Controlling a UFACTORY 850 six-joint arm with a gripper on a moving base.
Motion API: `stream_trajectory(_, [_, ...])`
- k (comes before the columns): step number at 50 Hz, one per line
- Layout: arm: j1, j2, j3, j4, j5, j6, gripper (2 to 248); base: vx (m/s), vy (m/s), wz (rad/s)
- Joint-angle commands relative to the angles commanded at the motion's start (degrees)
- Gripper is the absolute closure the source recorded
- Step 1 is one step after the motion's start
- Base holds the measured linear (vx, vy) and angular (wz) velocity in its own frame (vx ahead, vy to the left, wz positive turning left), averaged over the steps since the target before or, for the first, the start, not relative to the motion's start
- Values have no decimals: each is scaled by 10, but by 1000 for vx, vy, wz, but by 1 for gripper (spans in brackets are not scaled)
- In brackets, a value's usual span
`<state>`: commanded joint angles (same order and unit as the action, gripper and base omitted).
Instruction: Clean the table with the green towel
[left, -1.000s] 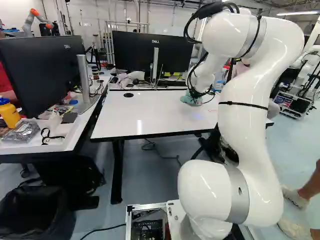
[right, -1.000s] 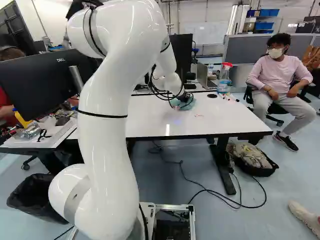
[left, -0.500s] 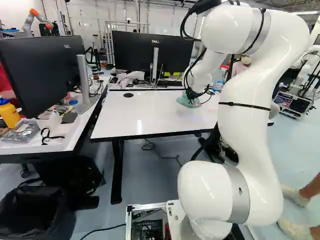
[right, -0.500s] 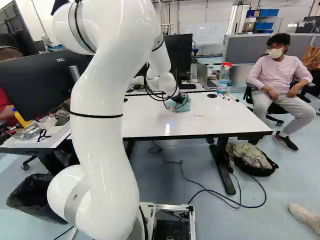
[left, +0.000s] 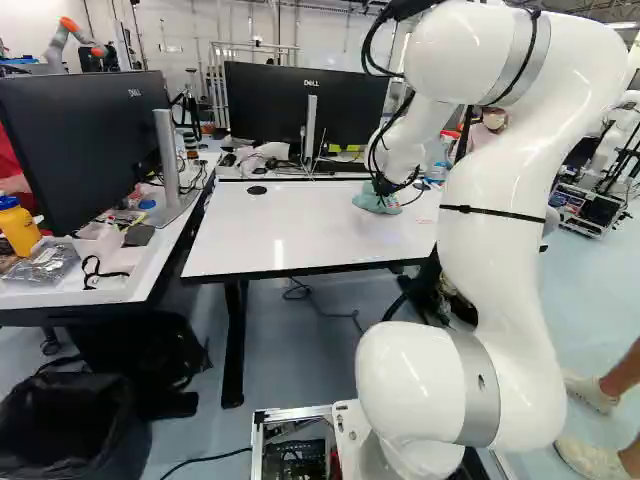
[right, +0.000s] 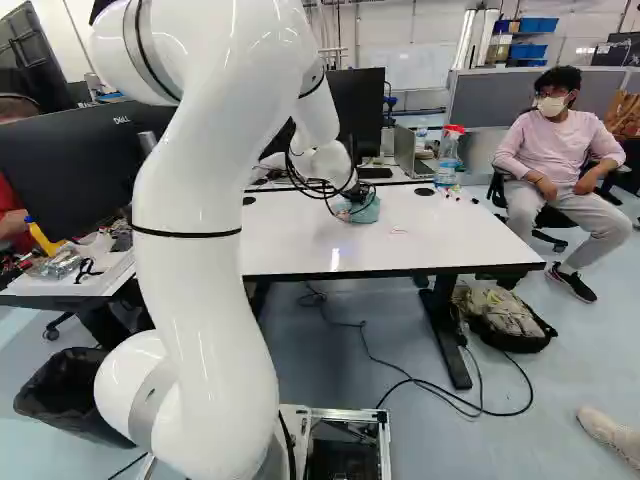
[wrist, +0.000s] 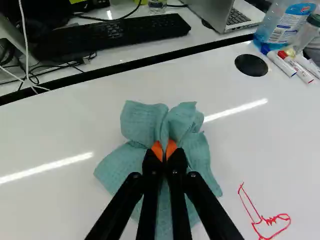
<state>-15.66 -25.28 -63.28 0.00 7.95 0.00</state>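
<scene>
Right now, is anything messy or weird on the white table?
Yes: a thin red scribble on the shiny white tabletop, near the crumpled green cloth towel in the black gripper. It's odd because tables aren't usually drawn on.

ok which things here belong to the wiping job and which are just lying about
Job:
- green towel
- gripper pinching it
- white table
- red scribble

Lying about:
- keyboard
- laptop
- markers
- bag on the floor
- spray bottle, probably
</scene>
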Motion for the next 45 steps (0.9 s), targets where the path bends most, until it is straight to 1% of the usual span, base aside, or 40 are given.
stream_trajectory(13, [10,37,27,0,-41,0,221,0,0,0])
stream_trajectory(36, [34,125,98,0,-118,0,221,0,0,0])
stream_trajectory(40, [37,140,110,0,-128,0,221,0,0,0])
stream_trajectory(45, [40,150,122,0,-136,0,221,0,0,0])
